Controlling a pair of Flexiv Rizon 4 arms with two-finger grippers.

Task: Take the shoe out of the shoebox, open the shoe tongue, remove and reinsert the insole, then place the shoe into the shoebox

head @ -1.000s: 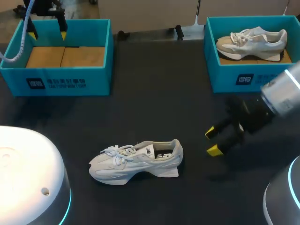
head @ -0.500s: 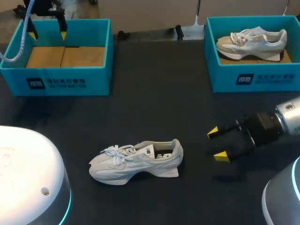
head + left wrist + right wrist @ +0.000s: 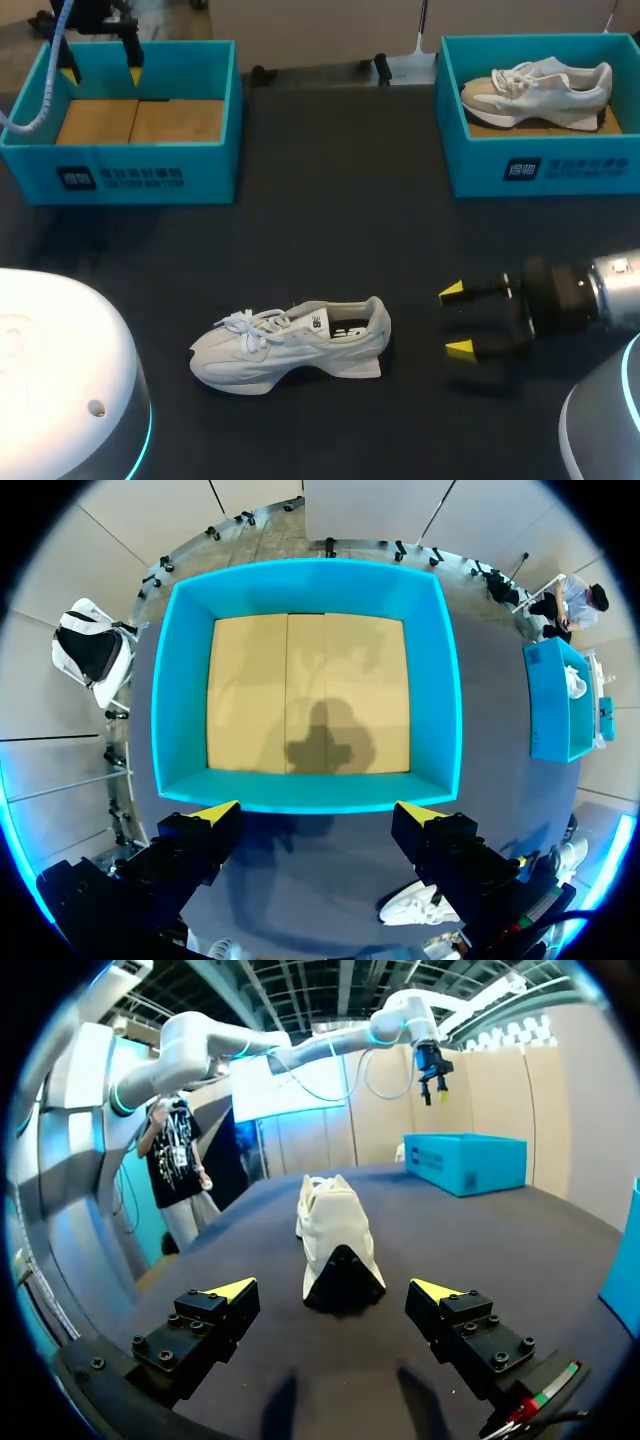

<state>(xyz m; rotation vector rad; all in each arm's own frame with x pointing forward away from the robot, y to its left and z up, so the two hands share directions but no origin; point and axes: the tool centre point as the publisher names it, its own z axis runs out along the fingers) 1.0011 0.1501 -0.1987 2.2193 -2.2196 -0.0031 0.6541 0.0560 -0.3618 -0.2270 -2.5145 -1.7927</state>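
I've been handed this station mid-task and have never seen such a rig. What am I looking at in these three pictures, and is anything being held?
You are driving two robot arms at a dark table. The wide picture looks down from above and behind the robot. The two round ones come from a camera on each wrist, looking out along the fingers. The left gripper hangs open over the empty left shoebox, which fills the left wrist view. The right gripper is open and points at the heel of the white shoe, which stands on its sole on the table. The right wrist view shows that heel ahead of the yellow tips, not touching them. A second shoe sits in the right shoebox. Nothing is held.
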